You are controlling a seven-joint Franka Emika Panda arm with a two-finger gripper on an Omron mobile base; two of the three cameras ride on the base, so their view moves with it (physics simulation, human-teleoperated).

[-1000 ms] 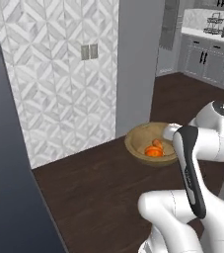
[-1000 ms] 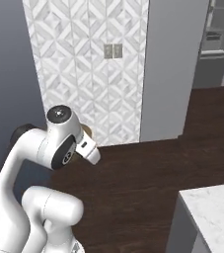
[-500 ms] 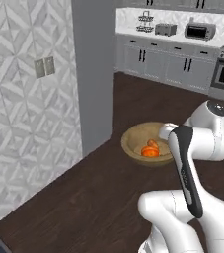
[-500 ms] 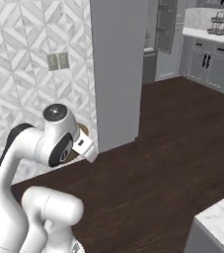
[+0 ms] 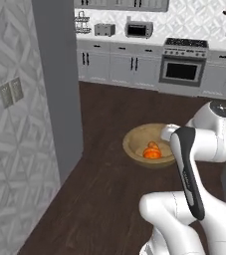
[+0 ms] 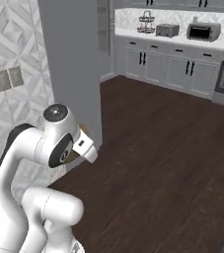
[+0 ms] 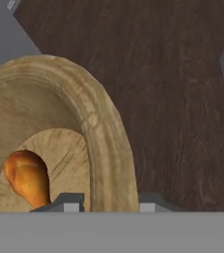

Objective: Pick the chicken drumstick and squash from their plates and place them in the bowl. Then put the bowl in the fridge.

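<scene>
Astride the bowl (image 7: pixel 106 143) rim, the gripper (image 7: pixel 106 203) clamps its wall, one finger inside beside the chicken drumstick (image 7: pixel 28 179); bowl carried above the floor (image 5: pixel 104 194), squash (image 5: pixel 152 152) inside, the fridge unseen

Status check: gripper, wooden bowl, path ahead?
Gripper shut on rim of tan wooden bowl, carried above dark floor. Orange squash and golden-brown drumstick inside. Grey wall corner close on the left.
</scene>
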